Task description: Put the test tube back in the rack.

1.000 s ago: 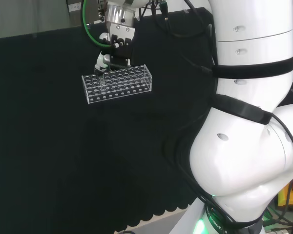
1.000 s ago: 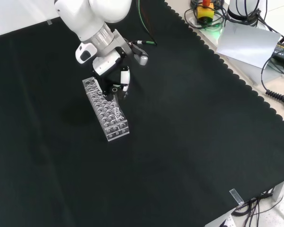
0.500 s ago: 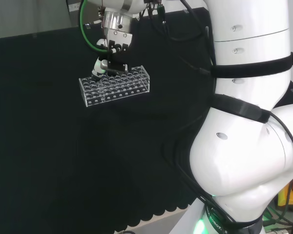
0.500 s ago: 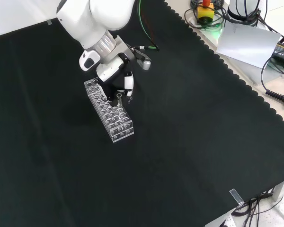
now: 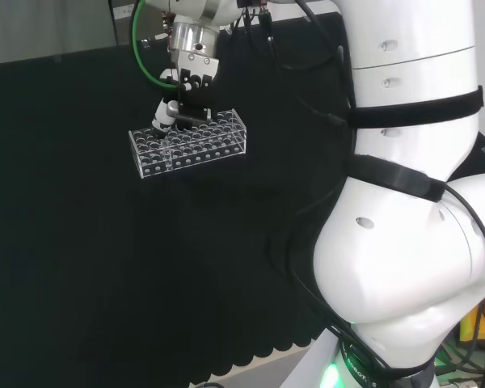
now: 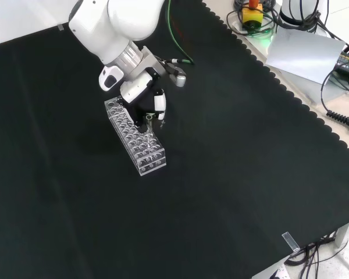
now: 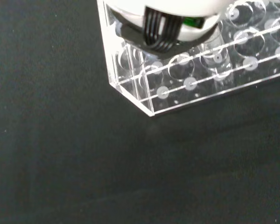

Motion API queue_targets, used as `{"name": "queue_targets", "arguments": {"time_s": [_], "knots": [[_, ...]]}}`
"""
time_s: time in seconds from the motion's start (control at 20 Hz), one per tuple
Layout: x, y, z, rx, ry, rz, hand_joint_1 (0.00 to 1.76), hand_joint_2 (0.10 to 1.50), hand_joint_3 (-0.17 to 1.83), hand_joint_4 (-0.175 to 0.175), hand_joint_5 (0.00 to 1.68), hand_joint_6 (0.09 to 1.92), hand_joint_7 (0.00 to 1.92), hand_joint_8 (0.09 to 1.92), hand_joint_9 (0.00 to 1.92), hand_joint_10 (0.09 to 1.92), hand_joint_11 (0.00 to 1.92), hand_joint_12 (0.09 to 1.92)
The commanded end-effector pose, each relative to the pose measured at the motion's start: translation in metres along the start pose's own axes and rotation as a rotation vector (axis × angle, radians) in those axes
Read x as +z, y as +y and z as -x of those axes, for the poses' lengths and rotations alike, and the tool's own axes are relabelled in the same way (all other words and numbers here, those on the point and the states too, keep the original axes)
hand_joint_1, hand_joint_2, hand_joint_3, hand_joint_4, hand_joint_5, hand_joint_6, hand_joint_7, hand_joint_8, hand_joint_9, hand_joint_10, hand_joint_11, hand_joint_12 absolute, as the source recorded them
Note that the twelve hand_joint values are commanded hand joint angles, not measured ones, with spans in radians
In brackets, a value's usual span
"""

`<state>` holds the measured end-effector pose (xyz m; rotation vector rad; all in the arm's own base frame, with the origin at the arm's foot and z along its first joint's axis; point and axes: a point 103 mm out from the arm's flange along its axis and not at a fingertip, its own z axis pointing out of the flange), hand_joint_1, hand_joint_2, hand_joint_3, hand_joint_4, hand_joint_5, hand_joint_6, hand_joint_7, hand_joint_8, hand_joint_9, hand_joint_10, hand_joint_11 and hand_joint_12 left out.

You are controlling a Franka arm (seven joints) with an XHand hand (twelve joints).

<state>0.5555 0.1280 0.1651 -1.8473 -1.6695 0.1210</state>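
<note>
Front view: we see the robot hand (image 6: 146,93) poised near the middle of the clear rack (image 6: 135,136), which lies toward the far left part of the surface (image 6: 232,174), well in from its scalloped right edge.
Test tube: we make out a small clear tube (image 6: 148,119) under the fingertips, at the rack's long side that faces the scalloped edge; its foot is in a hole.
Robot hand state: the fingers (image 6: 159,104) are curled downward about the tube's top, so we read them as pinching it, though the contact itself is too small to confirm.
Head view: we see the robot hand (image 5: 182,109) above the left half of the rack (image 5: 190,144).
Wrist view: we look down on one corner of the rack (image 7: 186,88), one hole holding a clear tube, the others empty where they show.
Progress: we judge the tube brought to the rack and lowered into a hole, with seating and release left to do.
Change: compared with a second ago, we see the rack lying slightly shifted on the surface, and the arm has tilted, with the fingers now nearer the rack's edge.
</note>
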Motion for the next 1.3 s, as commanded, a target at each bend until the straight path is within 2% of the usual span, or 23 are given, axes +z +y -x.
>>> {"name": "queue_targets", "arguments": {"time_s": [0.05, 0.1, 0.15, 0.25, 0.35, 0.7, 1.3], "knots": [[-0.005, 0.000, 0.000, -0.026, 0.051, -0.073, 1.22, 0.85, 0.30, -0.175, 1.24, 0.55, 1.22, 0.68, 1.27, 0.79, 0.84, 1.36], [-0.007, 0.000, -0.001, -0.028, 0.054, -0.070, 1.20, 0.81, 0.33, -0.175, 1.16, 0.59, 1.13, 0.77, 1.21, 0.82, 0.79, 1.39], [-0.009, 0.000, -0.003, -0.029, 0.060, -0.065, 1.19, 0.73, 0.45, -0.175, 1.09, 0.62, 1.06, 0.83, 1.16, 0.83, 0.75, 1.40], [-0.013, -0.002, -0.005, -0.033, 0.072, -0.058, 1.19, 0.58, 0.68, -0.172, 0.98, 0.65, 0.97, 0.88, 1.11, 0.83, 0.70, 1.41], [-0.017, -0.005, -0.008, -0.041, 0.074, -0.053, 1.19, 0.53, 0.77, -0.162, 0.92, 0.67, 0.94, 0.89, 1.08, 0.83, 0.69, 1.41], [-0.040, -0.018, -0.014, -0.066, 0.074, -0.024, 1.19, 0.51, 0.80, -0.140, 0.88, 0.67, 0.92, 0.88, 1.06, 0.82, 0.67, 1.41], [-0.120, -0.053, -0.033, -0.109, 0.030, 0.079, 1.19, 0.50, 0.80, -0.123, 0.87, 0.67, 0.90, 0.87, 1.05, 0.80, 0.67, 1.41]]}}
